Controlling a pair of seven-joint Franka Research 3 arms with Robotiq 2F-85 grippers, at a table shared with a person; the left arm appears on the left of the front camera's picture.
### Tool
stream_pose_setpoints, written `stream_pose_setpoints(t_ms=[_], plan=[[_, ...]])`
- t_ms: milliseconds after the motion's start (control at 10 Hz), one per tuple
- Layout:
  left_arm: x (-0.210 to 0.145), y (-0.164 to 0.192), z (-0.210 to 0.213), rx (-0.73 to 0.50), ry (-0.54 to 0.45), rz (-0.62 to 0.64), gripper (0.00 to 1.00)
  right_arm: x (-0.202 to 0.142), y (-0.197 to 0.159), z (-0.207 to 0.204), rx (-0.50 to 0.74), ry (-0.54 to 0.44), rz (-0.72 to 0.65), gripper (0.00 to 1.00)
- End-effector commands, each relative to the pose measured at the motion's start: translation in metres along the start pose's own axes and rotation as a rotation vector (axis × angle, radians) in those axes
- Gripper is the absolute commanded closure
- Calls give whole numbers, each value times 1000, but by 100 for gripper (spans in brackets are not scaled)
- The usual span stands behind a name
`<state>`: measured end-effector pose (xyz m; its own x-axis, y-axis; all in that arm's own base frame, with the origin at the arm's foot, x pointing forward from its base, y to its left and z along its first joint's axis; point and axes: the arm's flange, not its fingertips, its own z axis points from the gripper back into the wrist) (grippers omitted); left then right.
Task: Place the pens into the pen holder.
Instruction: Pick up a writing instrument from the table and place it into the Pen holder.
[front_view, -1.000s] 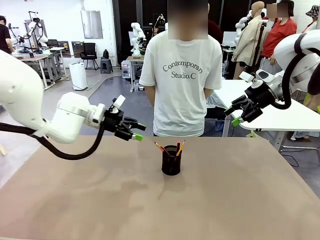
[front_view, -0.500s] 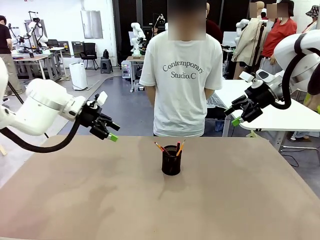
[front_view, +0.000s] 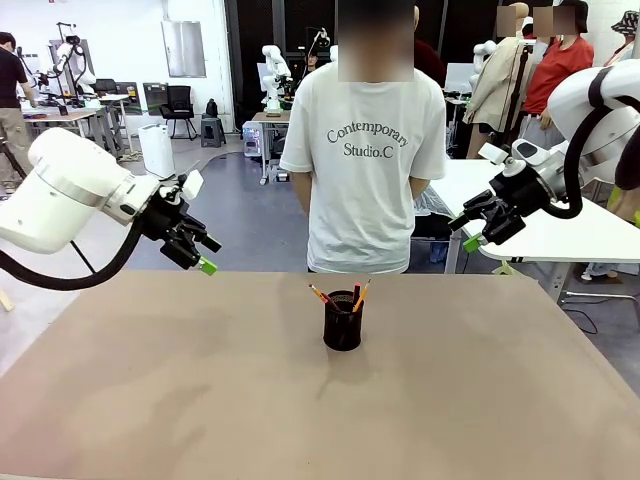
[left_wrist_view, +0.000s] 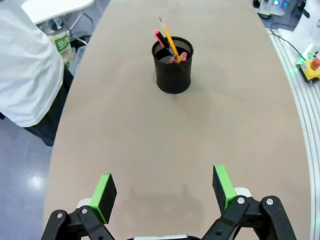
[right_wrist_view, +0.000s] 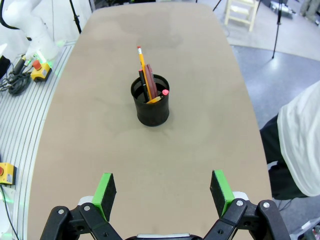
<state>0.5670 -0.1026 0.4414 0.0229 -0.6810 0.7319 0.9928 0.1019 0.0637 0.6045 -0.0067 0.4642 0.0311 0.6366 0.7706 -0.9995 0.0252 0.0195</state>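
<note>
From the front, my left gripper hangs above the table's far left edge, pointing down and to the right, its jaws apart with nothing between them. My right gripper is raised well off to the right, above the table's right side, jaws also apart and empty. The pen holder stands upright near the middle of the table, a little toward the far side, and the pens stick up out of it, fanned to either side. A person in a white T-shirt stands just behind the far edge, directly beyond the cup.

Through my left wrist camera, my two green pads stand wide apart at the bottom, with bare tabletop between them. The black mesh cup sits well ahead of my fingers, upright, with a yellow-orange pencil leaning out past its rim and a pink-red one beside it; the rest sit lower inside. The person's white shirt shows along the left edge.

Through my right wrist camera, my pads are again spread wide over bare table. The cup stands well ahead, holding a yellow pencil that rises highest, a reddish-brown stick against it and a red tip near the rim. A white sleeve shows at the right edge
</note>
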Motion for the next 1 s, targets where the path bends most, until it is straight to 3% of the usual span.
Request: stream_pose_setpoints(t_ms=[0,100,500,800,900], plan=[[-1,-5,10,44,6,5,0,3,0,1,-5,6,7,0],[0,-6,11,6,-54,-14,0,3,0,1,-5,6,7,0],[0,-7,16,10,-50,-24,0,3,0,1,-5,6,7,0],[3,-9,18,1,-134,-37,0,3,0,1,-5,6,7,0],[5,-3,12,-1,-55,-15,0,3,0,1,-5,6,7,0]])
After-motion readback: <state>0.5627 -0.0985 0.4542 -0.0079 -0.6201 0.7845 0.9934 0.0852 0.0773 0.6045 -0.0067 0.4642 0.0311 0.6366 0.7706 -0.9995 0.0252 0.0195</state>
